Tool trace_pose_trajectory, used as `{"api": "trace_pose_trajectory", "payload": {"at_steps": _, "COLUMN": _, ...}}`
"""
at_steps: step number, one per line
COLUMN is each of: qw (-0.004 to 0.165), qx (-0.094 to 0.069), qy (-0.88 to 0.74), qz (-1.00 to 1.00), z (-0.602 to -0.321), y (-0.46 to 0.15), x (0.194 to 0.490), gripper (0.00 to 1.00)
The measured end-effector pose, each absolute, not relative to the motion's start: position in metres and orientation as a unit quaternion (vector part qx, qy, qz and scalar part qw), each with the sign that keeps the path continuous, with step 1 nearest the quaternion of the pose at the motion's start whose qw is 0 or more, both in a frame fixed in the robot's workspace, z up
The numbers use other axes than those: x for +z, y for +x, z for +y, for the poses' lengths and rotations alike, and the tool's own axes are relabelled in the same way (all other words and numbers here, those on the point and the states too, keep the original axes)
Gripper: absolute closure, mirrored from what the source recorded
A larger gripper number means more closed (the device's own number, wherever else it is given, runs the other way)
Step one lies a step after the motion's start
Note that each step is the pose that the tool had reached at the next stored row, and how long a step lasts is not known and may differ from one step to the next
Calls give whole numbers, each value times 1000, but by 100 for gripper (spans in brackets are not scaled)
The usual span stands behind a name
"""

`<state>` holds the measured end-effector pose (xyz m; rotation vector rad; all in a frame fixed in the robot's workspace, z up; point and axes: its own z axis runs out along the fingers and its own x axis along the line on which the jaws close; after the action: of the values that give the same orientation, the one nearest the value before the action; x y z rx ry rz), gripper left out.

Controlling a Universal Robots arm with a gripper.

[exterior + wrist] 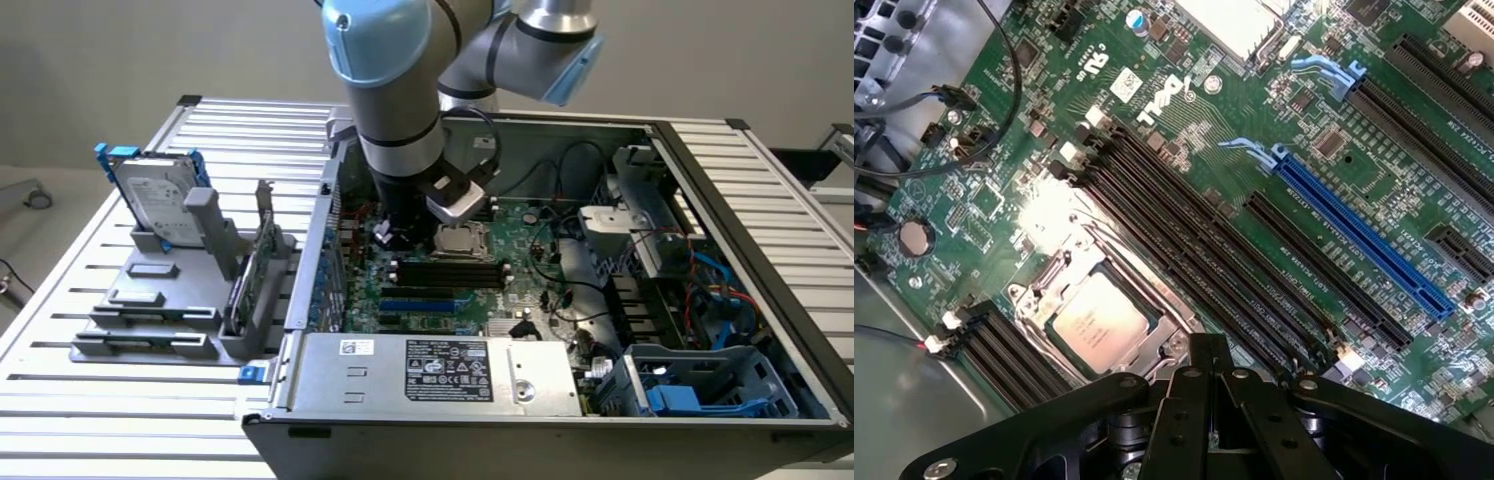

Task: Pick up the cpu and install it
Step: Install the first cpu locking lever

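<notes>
The small flat silver cpu (1100, 324) sits inside the dark metal-framed socket (1044, 288), black memory slots (1194, 240) just beside; the tool (1209, 400) hovers near, fingers together, empty.

A dull, matt silver metal top is seen on the cpu (1099, 322), framed by the bright, shiny metal of the socket (1044, 290). Beside the socket, glossy green motherboard (1184, 130) laminate and matt black and blue plastic slots (1359, 235) are noted. The gripper (1204, 400) is finished in matt black.
</notes>
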<state>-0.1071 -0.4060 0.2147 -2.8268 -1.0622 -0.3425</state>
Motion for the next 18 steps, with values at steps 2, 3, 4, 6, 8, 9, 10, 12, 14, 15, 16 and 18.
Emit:
{"api": "trace_pose_trajectory", "payload": {"at_steps": 2, "qw": 51, "qx": -113, "qy": -931, "qz": -345, "z": -405, "y": -108, "x": 213, "gripper": 89}}
{"api": "trace_pose_trajectory", "payload": {"at_steps": 3, "qw": 50, "qx": -113, "qy": -931, "qz": -342, "z": -405, "y": -108, "x": 212, "gripper": 89}}
{"api": "trace_pose_trajectory", "payload": {"at_steps": 4, "qw": 50, "qx": -113, "qy": -932, "qz": -340, "z": -405, "y": -108, "x": 211, "gripper": 89}}
{"api": "trace_pose_trajectory", "payload": {"at_steps": 6, "qw": 50, "qx": -113, "qy": -934, "qz": -336, "z": -404, "y": -108, "x": 210, "gripper": 89}}
{"api": "trace_pose_trajectory", "payload": {"at_steps": 8, "qw": 49, "qx": -113, "qy": -935, "qz": -332, "z": -403, "y": -108, "x": 209, "gripper": 89}}
{"api": "trace_pose_trajectory", "payload": {"at_steps": 9, "qw": 49, "qx": -114, "qy": -936, "qz": -330, "z": -402, "y": -108, "x": 209, "gripper": 89}}
{"api": "trace_pose_trajectory", "payload": {"at_steps": 10, "qw": 49, "qx": -114, "qy": -936, "qz": -329, "z": -402, "y": -108, "x": 209, "gripper": 89}}
{"api": "trace_pose_trajectory", "payload": {"at_steps": 12, "qw": 48, "qx": -114, "qy": -938, "qz": -325, "z": -401, "y": -108, "x": 208, "gripper": 89}}
{"api": "trace_pose_trajectory", "payload": {"at_steps": 14, "qw": 48, "qx": -114, "qy": -939, "qz": -321, "z": -401, "y": -108, "x": 207, "gripper": 89}}
{"api": "trace_pose_trajectory", "payload": {"at_steps": 15, "qw": 48, "qx": -114, "qy": -940, "qz": -319, "z": -401, "y": -109, "x": 206, "gripper": 89}}
{"api": "trace_pose_trajectory", "payload": {"at_steps": 16, "qw": 47, "qx": -114, "qy": -941, "qz": -316, "z": -401, "y": -109, "x": 205, "gripper": 89}}
{"api": "trace_pose_trajectory", "payload": {"at_steps": 18, "qw": 47, "qx": -115, "qy": -942, "qz": -311, "z": -401, "y": -109, "x": 204, "gripper": 89}}
